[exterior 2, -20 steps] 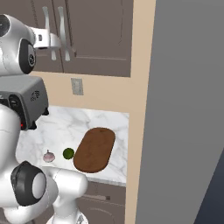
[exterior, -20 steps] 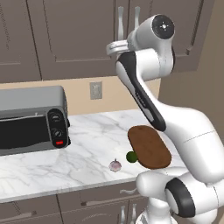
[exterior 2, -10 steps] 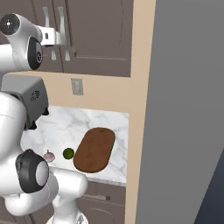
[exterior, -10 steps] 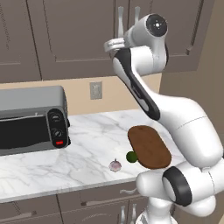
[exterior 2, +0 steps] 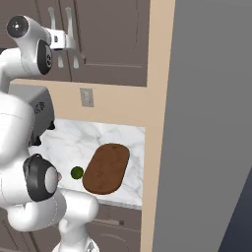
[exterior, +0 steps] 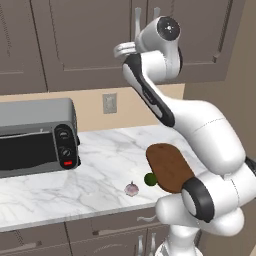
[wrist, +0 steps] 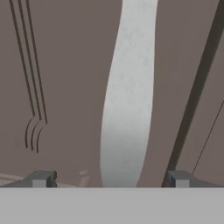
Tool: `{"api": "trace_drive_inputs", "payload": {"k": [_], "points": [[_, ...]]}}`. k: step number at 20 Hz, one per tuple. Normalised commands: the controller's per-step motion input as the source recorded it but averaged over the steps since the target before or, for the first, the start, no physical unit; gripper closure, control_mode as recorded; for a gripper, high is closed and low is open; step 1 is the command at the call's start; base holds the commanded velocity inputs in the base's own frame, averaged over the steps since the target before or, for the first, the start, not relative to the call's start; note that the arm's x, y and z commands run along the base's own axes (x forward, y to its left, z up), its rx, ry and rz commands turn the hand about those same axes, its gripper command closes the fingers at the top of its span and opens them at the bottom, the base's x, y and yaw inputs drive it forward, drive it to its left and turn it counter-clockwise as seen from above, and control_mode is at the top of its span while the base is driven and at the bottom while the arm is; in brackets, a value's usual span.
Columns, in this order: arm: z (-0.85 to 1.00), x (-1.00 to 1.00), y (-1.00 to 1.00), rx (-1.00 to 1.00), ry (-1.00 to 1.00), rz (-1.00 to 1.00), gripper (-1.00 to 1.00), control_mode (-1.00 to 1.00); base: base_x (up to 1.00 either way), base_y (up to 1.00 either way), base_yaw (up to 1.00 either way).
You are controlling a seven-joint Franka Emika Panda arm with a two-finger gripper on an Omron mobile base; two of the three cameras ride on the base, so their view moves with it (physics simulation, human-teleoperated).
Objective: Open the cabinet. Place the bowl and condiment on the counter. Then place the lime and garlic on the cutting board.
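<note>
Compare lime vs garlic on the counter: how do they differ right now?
Colour: the lime is dark green, the garlic pinkish-white.
Shape: the lime is a plain round ball, the garlic a bulb with a small pointed tip.
Position: the lime sits right at the edge of the cutting board; the garlic lies farther from it, nearer the counter front edge.
Shared: similar small size, both on the marble, neither on the board yet.
</note>
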Motion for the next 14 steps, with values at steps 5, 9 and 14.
{"api": "trace_drive_inputs", "payload": {"k": [5, 9, 14], "points": [[-0.20, 0.45, 0.06, 0.00, 0.00, 0.00, -1.00, -1.00, 0.00, 0.00, 0.00], [-0.36, 0.52, 0.01, 0.00, 0.00, 0.00, -1.00, -1.00, 0.00, 0.00, 0.00], [-0.63, 0.62, 0.00, 0.00, -0.04, 0.04, 1.00, -1.00, 0.00, 0.00, 0.00]]}}
